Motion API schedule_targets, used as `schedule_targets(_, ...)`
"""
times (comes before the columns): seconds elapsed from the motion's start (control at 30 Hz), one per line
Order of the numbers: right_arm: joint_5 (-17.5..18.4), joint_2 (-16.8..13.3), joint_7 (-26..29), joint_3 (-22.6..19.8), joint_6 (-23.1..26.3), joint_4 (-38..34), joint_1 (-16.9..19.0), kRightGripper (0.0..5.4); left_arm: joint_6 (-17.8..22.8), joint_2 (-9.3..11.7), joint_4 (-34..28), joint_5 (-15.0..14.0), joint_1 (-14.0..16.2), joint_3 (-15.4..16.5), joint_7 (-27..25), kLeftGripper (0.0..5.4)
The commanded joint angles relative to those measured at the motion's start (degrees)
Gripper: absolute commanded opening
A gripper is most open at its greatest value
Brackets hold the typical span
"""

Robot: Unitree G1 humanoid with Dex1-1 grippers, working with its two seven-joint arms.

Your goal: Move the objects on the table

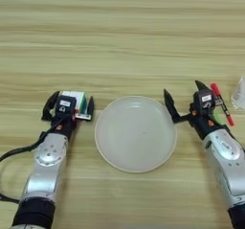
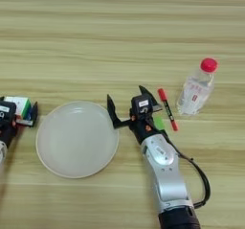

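Left eye view first: the left gripper sits at about 9 o'clock from the round pale plate, and its two black fingers are spread around the puzzle cube, white top with a bit of red and green on the side. Can't tell if the fingers actually press on it or just bracket it. The right gripper is at the plate's 3 o'clock with its fingers spread wide and nothing between them. The black pen with red cap lies just beside it, toward 3 o'clock.

Right eye view: same wooden table, but here a clear plastic bottle with a red cap shows at roughly 2 o'clock from the right gripper, near the pen. A sliver of the bright-green block peeks out from under the right wrist.
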Motion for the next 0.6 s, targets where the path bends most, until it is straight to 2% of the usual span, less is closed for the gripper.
schedule_targets(0.03,-0.2,0.1,-0.3,0.0,-0.1,0.1,-0.1,5.4,-2.3,-0.1,-2.0,-1.3,-0.3,0.5,-0.2,5.37)
schedule_targets(0.13,-0.3,0.0,-0.3,0.0,-0.1,0.2,-0.1,5.4,-3.8,-0.2,-3.1,-2.1,0.0,0.8,-0.4,5.37)
schedule_targets(0.4,-0.7,-0.4,-0.1,0.2,0.5,-0.1,0.0,5.4,-4.9,-0.6,-4.0,-2.4,0.3,0.7,-0.3,5.37)
schedule_targets(0.47,-1.4,-0.8,-0.6,0.3,1.6,-1.0,0.2,5.4,-5.3,-0.8,-4.5,-2.4,0.5,0.7,-0.2,5.37)
schedule_targets(0.6,-2.9,-1.5,-0.8,1.3,5.8,-7.1,1.8,5.4,-6.0,-1.1,-5.3,-2.0,0.8,0.8,0.5,5.37)
